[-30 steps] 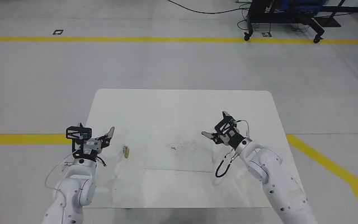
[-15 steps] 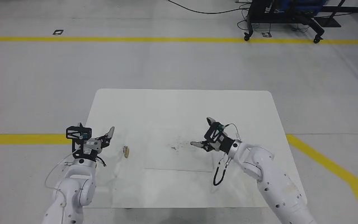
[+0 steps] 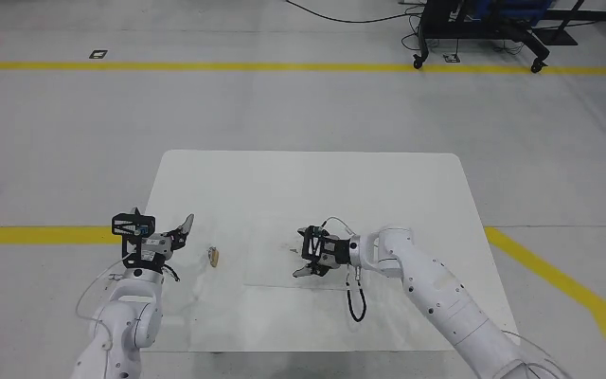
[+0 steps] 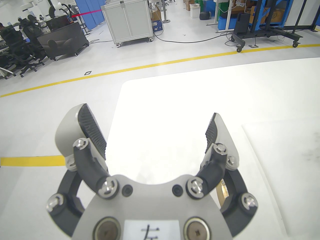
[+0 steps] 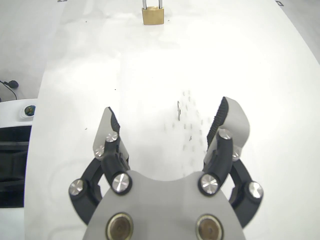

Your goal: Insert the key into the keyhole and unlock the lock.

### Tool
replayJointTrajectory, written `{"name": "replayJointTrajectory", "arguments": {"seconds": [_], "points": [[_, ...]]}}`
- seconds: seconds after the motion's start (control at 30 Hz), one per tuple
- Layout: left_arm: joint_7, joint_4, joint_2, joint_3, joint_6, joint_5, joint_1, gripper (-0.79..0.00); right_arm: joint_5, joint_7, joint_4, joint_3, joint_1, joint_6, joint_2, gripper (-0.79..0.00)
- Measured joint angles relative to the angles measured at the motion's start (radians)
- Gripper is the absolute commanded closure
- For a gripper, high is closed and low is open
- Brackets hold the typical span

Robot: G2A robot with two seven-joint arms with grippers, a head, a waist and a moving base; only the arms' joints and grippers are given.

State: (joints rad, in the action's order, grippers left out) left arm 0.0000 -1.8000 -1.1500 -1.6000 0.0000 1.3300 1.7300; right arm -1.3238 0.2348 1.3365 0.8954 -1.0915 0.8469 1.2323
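Right wrist view: the key (image 5: 178, 111) lies flat on the table (image 5: 250, 63), a thin sliver between the spread fingers of the right gripper (image 5: 167, 108), a touch off centre. Well beyond the key lies the padlock (image 5: 153, 11), shackle shut. Farther from the key again, the left gripper (image 4: 150, 113) hovers, jaws wide, empty. For a clean pick, I'd say: centre over the key, drop low, pinch its head so the blade stays free.
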Motion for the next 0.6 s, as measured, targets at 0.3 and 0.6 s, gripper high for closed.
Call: {"name": "replayJointTrajectory", "arguments": {"seconds": [0.3,0.6], "points": [[0.000,0.000,0.000,0.000,0.000,0.000,0.000,-0.785,-0.012,0.073,-0.060,-0.073,0.062,-0.074,0.027,-0.259],[0.000,0.000,0.000,0.000,0.000,0.000,0.000,-0.785,-0.025,0.047,-0.075,-0.084,0.085,-0.076,0.032,0.000]]}}
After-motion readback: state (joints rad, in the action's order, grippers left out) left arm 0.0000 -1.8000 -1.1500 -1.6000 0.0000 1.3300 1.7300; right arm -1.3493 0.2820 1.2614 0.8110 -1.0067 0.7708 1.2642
